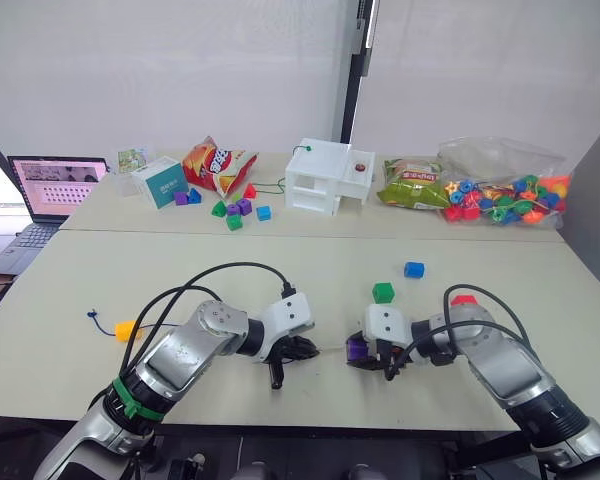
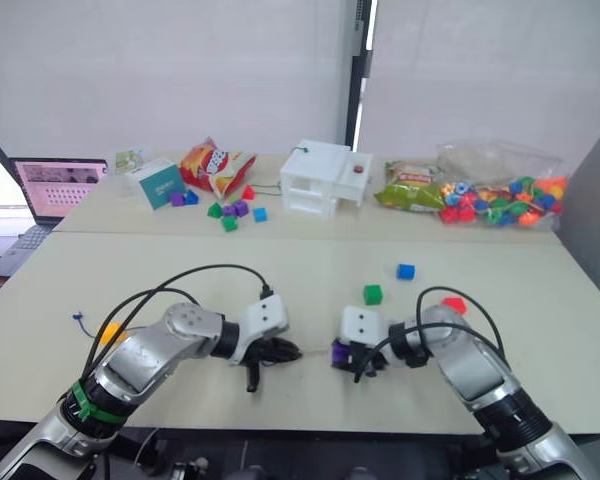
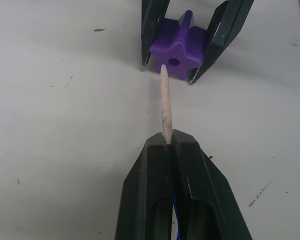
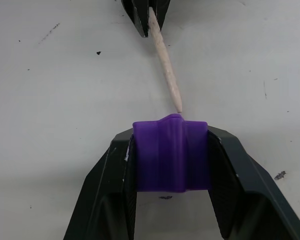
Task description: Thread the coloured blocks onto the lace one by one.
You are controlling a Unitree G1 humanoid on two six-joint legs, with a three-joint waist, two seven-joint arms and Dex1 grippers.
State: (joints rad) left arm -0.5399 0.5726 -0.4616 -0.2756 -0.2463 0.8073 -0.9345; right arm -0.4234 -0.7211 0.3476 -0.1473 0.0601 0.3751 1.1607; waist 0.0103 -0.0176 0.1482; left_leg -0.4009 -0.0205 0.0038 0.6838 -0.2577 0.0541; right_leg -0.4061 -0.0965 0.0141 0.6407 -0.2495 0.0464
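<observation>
Threading of the second block, near the front edge of the table (image 1: 310, 262). Left gripper (image 3: 168, 141) has its jaws closed on the lace (image 3: 164, 105), pinching it at the base of the stiff pale tip so that the tip juts forward toward the other arm. Right gripper (image 4: 171, 150) holds the purple block (image 4: 171, 154), a star-shaped piece, squeezed between jaws opened to the block's width and resting low on the table. In the left wrist view the tip's point sits just at the mouth of the block's round bore, not yet visibly inside it; in the right wrist view the tip approaches the block at a slant.

The yellow-orange block (image 1: 126, 329) lies far to the robot's left beside a knotted lace end; the green block (image 1: 383, 292), blue block (image 1: 413, 269) and red block (image 1: 464, 299) lie loose beyond the right arm.

Likely failure: because the tip is angled to the bore, a forward push may glance off the rim, bend the tip, or twist the block in the jaws. The lace may also slide back through the left jaws under resistance.
</observation>
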